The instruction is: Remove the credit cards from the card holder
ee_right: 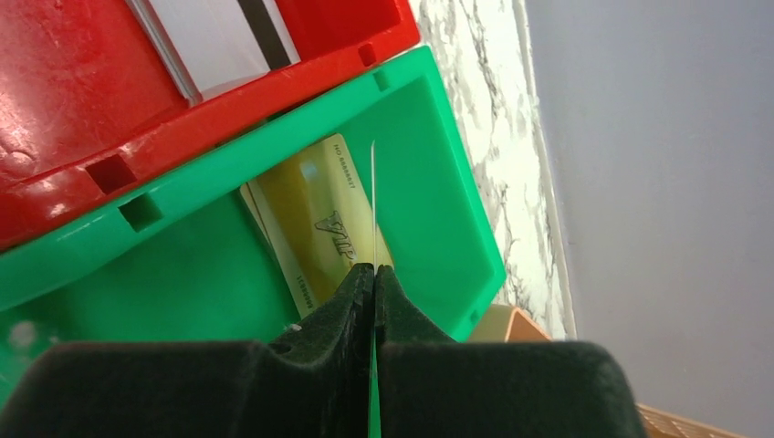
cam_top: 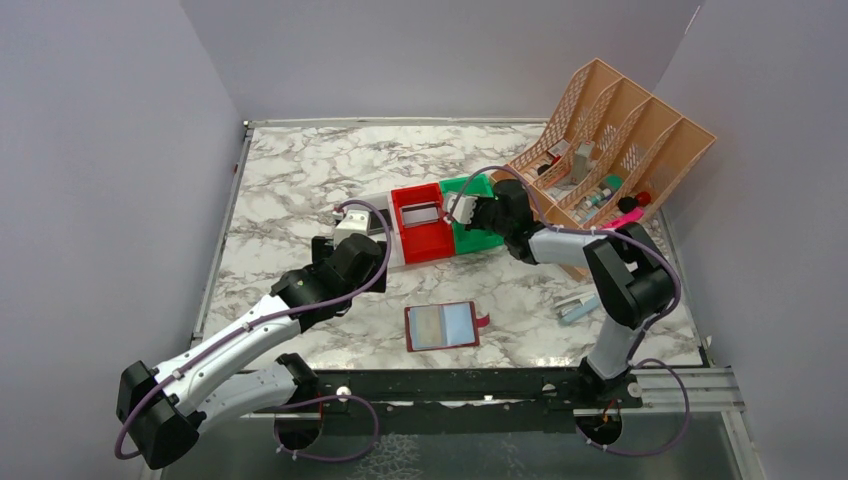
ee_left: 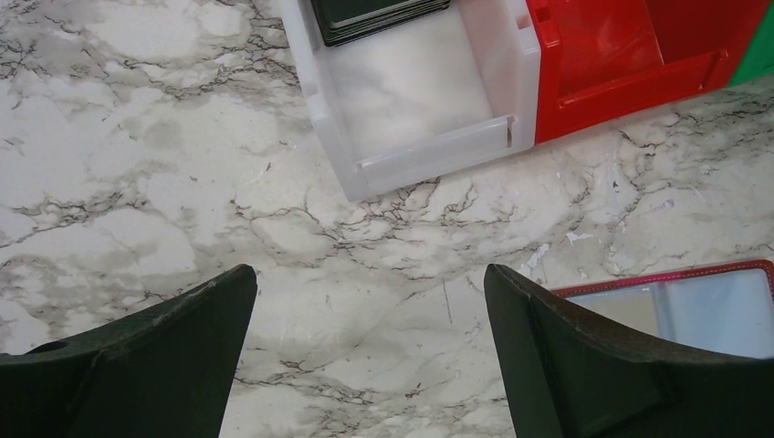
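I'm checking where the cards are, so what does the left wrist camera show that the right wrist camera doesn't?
Left wrist only: black cards in the white bin, a corner of the card holder, and the open left pincer. Right wrist only: gold cards lying in the green bin, and the right pincer shut on a card seen edge-on. Both: the red bin, a bit of green bin and the marble table.

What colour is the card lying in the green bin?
Gold rectangular credit card; clearest in right wrist view.
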Motion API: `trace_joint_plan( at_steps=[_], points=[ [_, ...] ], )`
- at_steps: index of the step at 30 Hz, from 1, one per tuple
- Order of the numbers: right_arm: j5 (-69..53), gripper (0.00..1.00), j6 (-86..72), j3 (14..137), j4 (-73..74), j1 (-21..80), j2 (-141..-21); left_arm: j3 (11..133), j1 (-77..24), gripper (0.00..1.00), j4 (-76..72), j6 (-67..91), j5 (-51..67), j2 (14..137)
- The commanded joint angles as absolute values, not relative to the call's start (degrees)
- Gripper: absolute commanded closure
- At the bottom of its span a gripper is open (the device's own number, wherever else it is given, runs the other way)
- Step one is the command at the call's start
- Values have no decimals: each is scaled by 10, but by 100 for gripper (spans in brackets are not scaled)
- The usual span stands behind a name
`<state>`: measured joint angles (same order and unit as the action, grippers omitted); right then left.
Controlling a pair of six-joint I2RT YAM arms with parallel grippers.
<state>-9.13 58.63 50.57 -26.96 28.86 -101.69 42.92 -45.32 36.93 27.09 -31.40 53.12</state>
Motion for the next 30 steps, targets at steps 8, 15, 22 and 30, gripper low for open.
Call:
trace_joint_plan(
  at_steps=[8, 15, 22, 30],
  points=[
    [-101, 89, 621, 549, -233, 286, -1065, 434, -446, 1, 367, 262, -301, 531],
    [-109, 78, 615, 561, -204, 287, -1070, 433, -443, 1, 364, 261, -299, 535],
    [-96, 71, 623, 545, -207, 287, -1061, 433, -441, 1, 364, 261, -299, 536],
    [-91, 61, 609, 547, -200, 287, -1061, 432, -440, 1, 364, 259, -294, 536]
  ],
)
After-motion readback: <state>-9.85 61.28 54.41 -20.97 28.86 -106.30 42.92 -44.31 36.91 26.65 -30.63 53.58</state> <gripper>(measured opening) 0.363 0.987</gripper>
